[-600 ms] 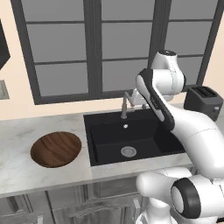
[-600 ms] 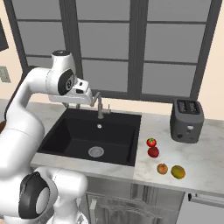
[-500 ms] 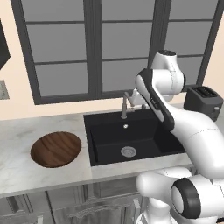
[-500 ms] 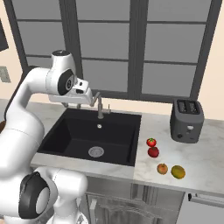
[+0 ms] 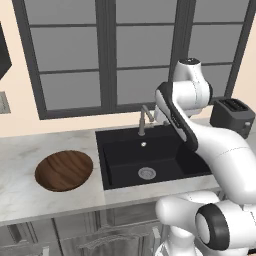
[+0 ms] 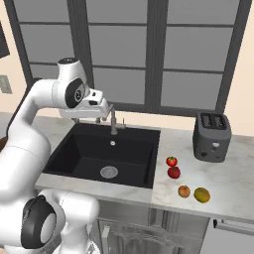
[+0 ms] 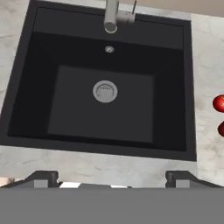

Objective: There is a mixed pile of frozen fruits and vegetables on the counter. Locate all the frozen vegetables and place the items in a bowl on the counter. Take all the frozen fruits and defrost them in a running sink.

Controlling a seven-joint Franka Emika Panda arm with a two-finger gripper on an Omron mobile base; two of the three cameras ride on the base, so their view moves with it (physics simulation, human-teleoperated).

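The black sink (image 6: 101,156) lies below my gripper (image 6: 87,119), which hangs high over the basin's front middle part, well short of the metal faucet (image 6: 114,121). In the hand view my gripper (image 7: 111,179) is open, its fingertips (image 7: 42,177) wide apart with nothing between them, looking down at the drain (image 7: 105,91). On the marble counter (image 6: 223,173) right of the sink lie a round red tomato (image 6: 171,161), a darker red piece (image 6: 174,172), an orange ball (image 6: 184,191) and a yellow-green ball (image 6: 201,195). The brown wooden bowl (image 5: 64,170) sits left of the sink (image 5: 150,155).
A dark toaster (image 6: 212,136) stands at the back of the counter, behind the produce. Dark-framed windows rise behind the sink. No water shows at the faucet (image 7: 111,15). The two red pieces (image 7: 219,103) sit at the right edge of the hand view.
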